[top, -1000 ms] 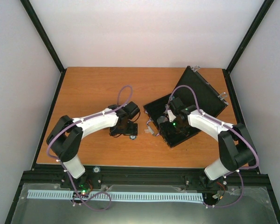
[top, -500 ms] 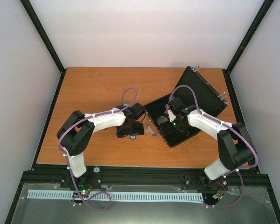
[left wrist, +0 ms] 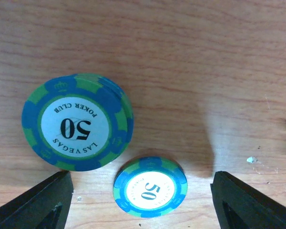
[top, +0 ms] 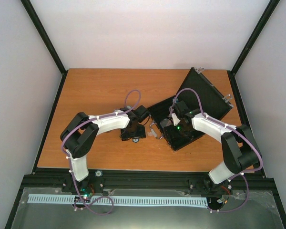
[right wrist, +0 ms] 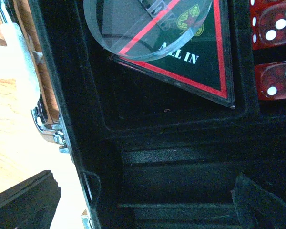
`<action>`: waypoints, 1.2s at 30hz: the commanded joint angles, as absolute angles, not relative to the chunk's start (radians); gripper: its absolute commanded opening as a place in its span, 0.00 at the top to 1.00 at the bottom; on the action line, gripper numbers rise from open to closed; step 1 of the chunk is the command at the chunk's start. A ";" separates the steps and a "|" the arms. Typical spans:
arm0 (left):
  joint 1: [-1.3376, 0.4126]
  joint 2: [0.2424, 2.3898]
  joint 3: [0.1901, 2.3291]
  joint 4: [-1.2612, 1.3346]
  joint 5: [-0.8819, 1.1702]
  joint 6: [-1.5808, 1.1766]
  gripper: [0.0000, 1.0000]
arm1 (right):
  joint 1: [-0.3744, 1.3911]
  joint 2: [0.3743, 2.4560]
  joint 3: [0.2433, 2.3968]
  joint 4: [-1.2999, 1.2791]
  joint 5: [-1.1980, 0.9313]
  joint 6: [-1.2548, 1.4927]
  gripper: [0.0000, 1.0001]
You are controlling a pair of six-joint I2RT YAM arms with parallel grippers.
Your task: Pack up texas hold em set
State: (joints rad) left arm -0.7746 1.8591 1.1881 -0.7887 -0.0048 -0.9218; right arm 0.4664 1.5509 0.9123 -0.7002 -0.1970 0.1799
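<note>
Orange wooden counter (left wrist: 190,57) carries one round blue-green poker chip (left wrist: 150,187) between the spread left end effector (left wrist: 140,195) fingers; off-centre closure could clip the blue-green chip stack (left wrist: 77,121) ahead-left, scattering it.

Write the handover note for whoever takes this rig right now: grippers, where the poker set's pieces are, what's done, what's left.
Left gripper: open, low over the table, jaws either side of the single 50 chip, not touching it.
Right gripper: open, holding nothing, over the tray of the open case.
Chips: the single chip and a stack of 50s next to it, both on the table left of the case.
Done: red dice, clear round disc and ALL IN plaque lie in the case.
Left: chips into the case, lid shut.
</note>
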 commanded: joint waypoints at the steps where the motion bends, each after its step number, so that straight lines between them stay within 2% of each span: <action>1: -0.792 1.920 1.143 -0.741 0.029 -0.939 0.18 | 0.460 1.549 0.885 -0.692 -0.203 0.172 0.00; 8: -0.831 1.963 1.147 -0.762 0.024 -0.943 0.21 | 0.454 1.535 0.845 -0.666 -0.213 0.176 0.00; 12: -0.846 1.989 1.143 -0.757 0.025 -0.963 0.27 | 0.451 1.523 0.822 -0.651 -0.224 0.182 0.00; 15: -0.849 2.003 1.143 -0.748 0.023 -0.971 0.41 | 0.449 1.512 0.810 -0.648 -0.228 0.183 0.00; 18: -0.850 2.018 1.156 -0.751 0.016 -0.975 0.44 | 0.449 1.498 0.803 -0.646 -0.232 0.183 0.00; 21: -0.855 2.017 1.156 -0.752 0.010 -0.980 0.53 | 0.449 1.487 0.801 -0.648 -0.233 0.183 0.00; 24: -0.861 2.008 1.141 -0.757 0.004 -0.986 0.56 | 0.449 1.482 0.801 -0.646 -0.236 0.182 0.00; 26: -0.862 1.997 1.128 -0.759 0.002 -0.989 0.61 | 0.449 1.482 0.802 -0.645 -0.237 0.181 0.00; 36: -0.862 1.891 1.101 -0.824 -0.078 -0.983 0.61 | 0.449 1.493 0.810 -0.637 -0.238 0.182 0.00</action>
State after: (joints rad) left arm -0.8410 1.8580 1.1675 -0.7734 -0.1116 -0.9657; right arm 0.4530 1.4994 0.8215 -0.5930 -0.2245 0.1730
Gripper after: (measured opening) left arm 0.403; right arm 0.999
